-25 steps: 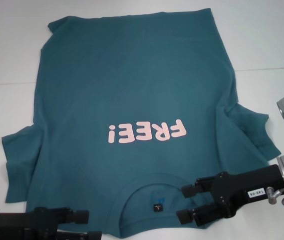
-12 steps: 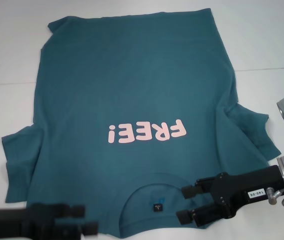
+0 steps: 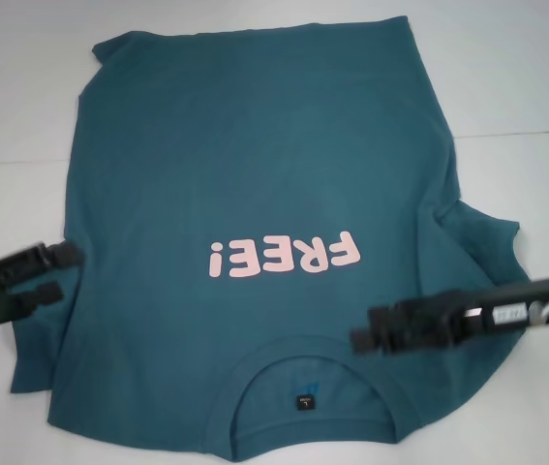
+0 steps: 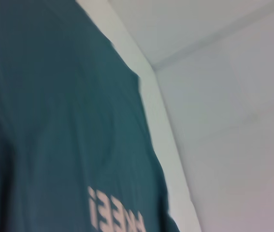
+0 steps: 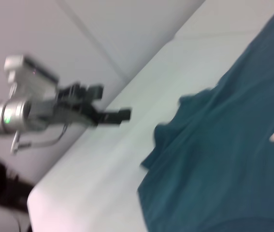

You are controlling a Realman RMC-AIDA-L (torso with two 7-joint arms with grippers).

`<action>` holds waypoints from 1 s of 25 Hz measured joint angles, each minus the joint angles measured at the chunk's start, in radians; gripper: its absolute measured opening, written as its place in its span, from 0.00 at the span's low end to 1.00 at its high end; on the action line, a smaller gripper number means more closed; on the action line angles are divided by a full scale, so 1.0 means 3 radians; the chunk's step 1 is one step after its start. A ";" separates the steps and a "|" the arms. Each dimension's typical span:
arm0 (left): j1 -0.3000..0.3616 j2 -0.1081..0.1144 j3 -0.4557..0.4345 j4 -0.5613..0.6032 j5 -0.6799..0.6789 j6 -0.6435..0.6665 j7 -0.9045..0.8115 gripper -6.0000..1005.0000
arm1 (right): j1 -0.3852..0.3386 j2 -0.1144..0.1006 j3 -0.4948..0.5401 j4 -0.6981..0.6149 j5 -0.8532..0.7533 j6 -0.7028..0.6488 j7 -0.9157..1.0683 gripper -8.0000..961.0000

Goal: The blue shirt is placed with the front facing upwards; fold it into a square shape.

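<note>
The blue shirt (image 3: 255, 174) lies front up on the white table (image 3: 506, 87), with its pink "FREE!" lettering (image 3: 284, 259) and its collar (image 3: 308, 349) and dark neck label (image 3: 306, 397) nearest me. My left gripper (image 3: 56, 273) is open over the edge of the shirt's left sleeve (image 3: 32, 329). My right gripper (image 3: 363, 327) is turned on its side, open, above the right shoulder beside the collar. The shirt also shows in the left wrist view (image 4: 54, 121) and the right wrist view (image 5: 223, 159). The right wrist view shows the left gripper (image 5: 115, 108) far off.
The right sleeve (image 3: 487, 242) lies crumpled with folds near my right arm. A seam in the table surface (image 3: 516, 134) runs behind the shirt's middle. Bare white table lies on both sides and beyond the hem.
My left gripper has moved from the near edge left of the collar up and left to the left sleeve. My right gripper has rolled onto its side and risen slightly toward the shoulder.
</note>
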 joint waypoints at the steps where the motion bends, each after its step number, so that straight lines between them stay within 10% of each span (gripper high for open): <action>1: -0.0003 0.0015 -0.0039 -0.0041 0.0000 -0.0102 -0.0084 0.91 | 0.0019 -0.0026 0.0035 -0.0003 0.0022 0.0013 0.0118 0.95; 12: 0.0044 0.0019 -0.0040 -0.0289 0.0061 -0.0919 -0.0323 0.90 | 0.0134 -0.0215 0.0123 0.0015 0.0137 0.0352 0.1006 0.95; 25: 0.0018 0.0030 -0.0037 -0.0474 0.0290 -0.1387 -0.0344 0.88 | 0.0146 -0.0229 0.0167 0.0017 0.0139 0.0365 0.1021 0.95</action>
